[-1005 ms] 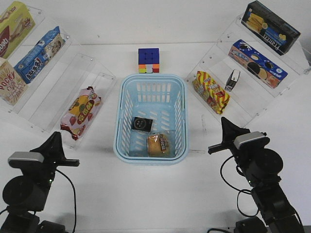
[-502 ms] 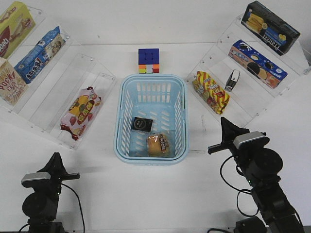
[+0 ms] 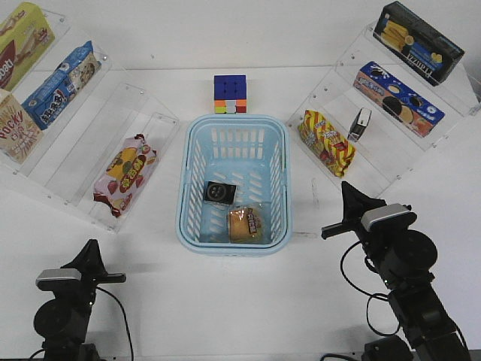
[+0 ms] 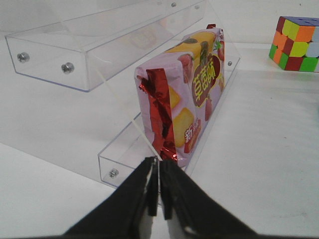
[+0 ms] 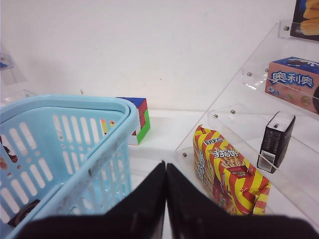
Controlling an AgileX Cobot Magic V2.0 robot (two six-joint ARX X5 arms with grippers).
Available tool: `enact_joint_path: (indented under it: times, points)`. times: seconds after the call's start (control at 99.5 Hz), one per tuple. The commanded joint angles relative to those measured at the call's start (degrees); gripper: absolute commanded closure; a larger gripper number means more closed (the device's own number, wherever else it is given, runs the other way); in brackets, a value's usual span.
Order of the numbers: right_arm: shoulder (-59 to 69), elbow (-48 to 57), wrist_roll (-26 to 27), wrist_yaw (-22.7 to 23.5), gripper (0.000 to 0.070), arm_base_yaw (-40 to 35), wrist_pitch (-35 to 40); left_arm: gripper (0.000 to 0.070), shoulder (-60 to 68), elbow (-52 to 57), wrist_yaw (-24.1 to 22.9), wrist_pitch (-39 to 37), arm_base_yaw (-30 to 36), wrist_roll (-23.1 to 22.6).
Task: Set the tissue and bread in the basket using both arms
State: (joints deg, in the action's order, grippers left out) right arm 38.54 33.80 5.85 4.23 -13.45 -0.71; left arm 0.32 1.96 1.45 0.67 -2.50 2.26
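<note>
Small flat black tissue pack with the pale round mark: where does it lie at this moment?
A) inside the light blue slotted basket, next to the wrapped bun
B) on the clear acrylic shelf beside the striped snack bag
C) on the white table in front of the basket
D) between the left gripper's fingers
A: the front view shows the tissue pack on the floor of the light blue basket, just beside the wrapped golden bun.

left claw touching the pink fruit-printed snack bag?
Apart. Front view: the left claw sits near the table's front edge, with bare white table between it and the pink fruit-printed snack bag on the clear acrylic shelf.
</note>
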Motion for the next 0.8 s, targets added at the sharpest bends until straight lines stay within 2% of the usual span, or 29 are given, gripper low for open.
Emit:
enact_joint_path:
  times: [0.0, 0.522, 0.603, 0.683, 0.794]
  points:
    - [0.09, 0.74, 0.35, -0.2, 0.07, -0.17, -0.81, 0.0699, -0.07, -1.16, 0.04, -0.72, -0.11, -0.72]
    - [0.07, 0.74, -0.22, -0.24, 0.07, -0.17, -0.83, 0.0699, -0.09, -1.16, 0.04, -0.72, -0.11, -0.7]
    - [-0.07, 0.72, -2.91, -1.25, 0.07, -0.17, -0.55, 0.0699, -0.09, -1.16, 0.04, -0.72, -0.11, -0.72]
    - [-1.97, -0.33, -9.07, -3.78, 0.07, 0.13, 0.87, 0.0699, -0.09, -1.16, 0.04, -0.72, -0.11, -0.72]
    - [-7.74, -6.32, -16.26, -3.87, 0.07, 1.31, -1.25, 0.0699, -0.09, -1.16, 0.04, -0.72, -0.11, -0.72]
